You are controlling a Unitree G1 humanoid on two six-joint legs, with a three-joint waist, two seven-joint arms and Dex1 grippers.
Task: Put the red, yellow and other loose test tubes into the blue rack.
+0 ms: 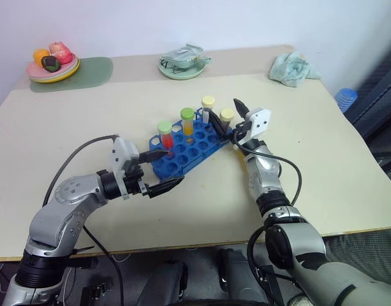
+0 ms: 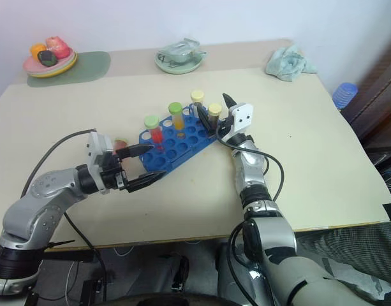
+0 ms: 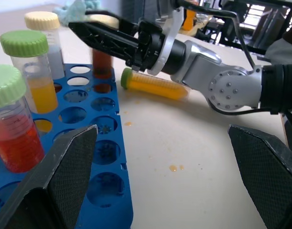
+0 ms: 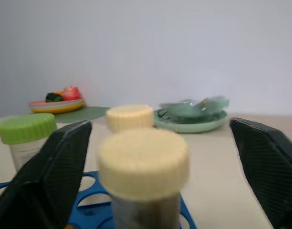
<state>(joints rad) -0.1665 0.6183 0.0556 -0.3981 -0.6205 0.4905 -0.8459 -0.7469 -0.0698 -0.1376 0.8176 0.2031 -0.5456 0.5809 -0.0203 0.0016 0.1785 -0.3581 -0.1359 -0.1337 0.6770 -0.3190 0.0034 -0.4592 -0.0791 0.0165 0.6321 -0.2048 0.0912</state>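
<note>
The blue rack (image 1: 185, 148) lies slanted in the middle of the beige table (image 1: 323, 178), with a loose yellow-orange tube close by on its right and the table edges well apart from it. In it stand the red tube (image 1: 165, 135), the yellow-orange tube (image 1: 187, 122), a greyish tube (image 1: 208, 109) and the brown tube (image 1: 228, 120). The right gripper (image 1: 236, 121) has its jaws released, spread around the brown tube. The left gripper (image 1: 163, 169) is spread wide at the rack's near corner, grasping nothing. Far back stand a fruit plate (image 1: 53, 65), a green dish (image 1: 182, 64) and a cloth (image 1: 293, 68), against the white wall.
</note>
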